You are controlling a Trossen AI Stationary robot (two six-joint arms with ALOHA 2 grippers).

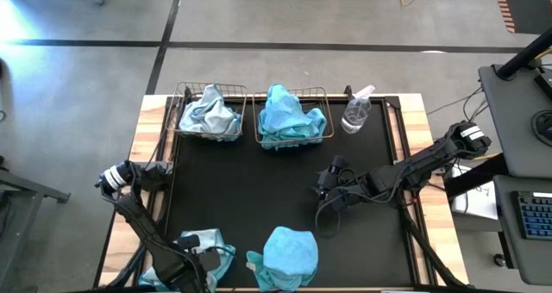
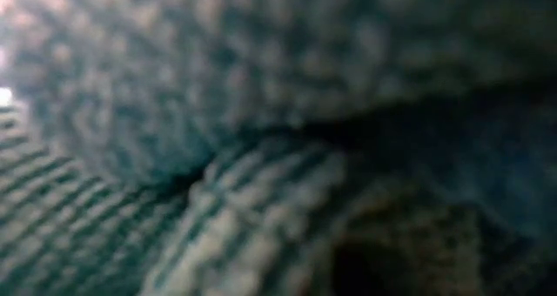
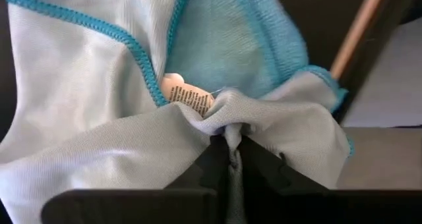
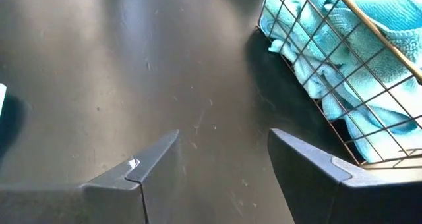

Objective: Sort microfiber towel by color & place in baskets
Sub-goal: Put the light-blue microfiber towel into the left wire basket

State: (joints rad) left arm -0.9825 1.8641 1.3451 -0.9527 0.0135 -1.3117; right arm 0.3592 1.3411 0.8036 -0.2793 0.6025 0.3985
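Observation:
A pale grey-blue towel (image 1: pixel 210 241) with turquoise stitching lies at the table's near left, and my left gripper (image 1: pixel 191 244) is shut on it; it also shows in the left wrist view (image 3: pixel 86 105). A turquoise towel (image 1: pixel 289 255) lies bunched at the near edge, right of it. At the far side, the left wire basket (image 1: pixel 183 99) holds pale towels (image 1: pixel 210 114) and the right basket (image 1: pixel 326 131) holds turquoise towels (image 1: pixel 289 114). My right gripper (image 1: pixel 330 183) is open and empty over the mat's middle right (image 4: pixel 224 145). Cloth close to the lens fills the low view (image 2: pixel 278 139). My left gripper pinches a gathered fold of the pale towel (image 3: pixel 231 126) between its two fingers, close to the white label (image 3: pixel 188 95). The cloth puckers where the fingers (image 3: pixel 264 161) meet and spreads out beyond them. Whether the towel is off the table cannot be told.
A clear spray bottle (image 1: pixel 356 110) lies right of the turquoise basket. The right wrist view shows that basket's mesh wall (image 4: pixel 330 85) just ahead of my right gripper. The black mat (image 1: pixel 250 190) is bare in its middle.

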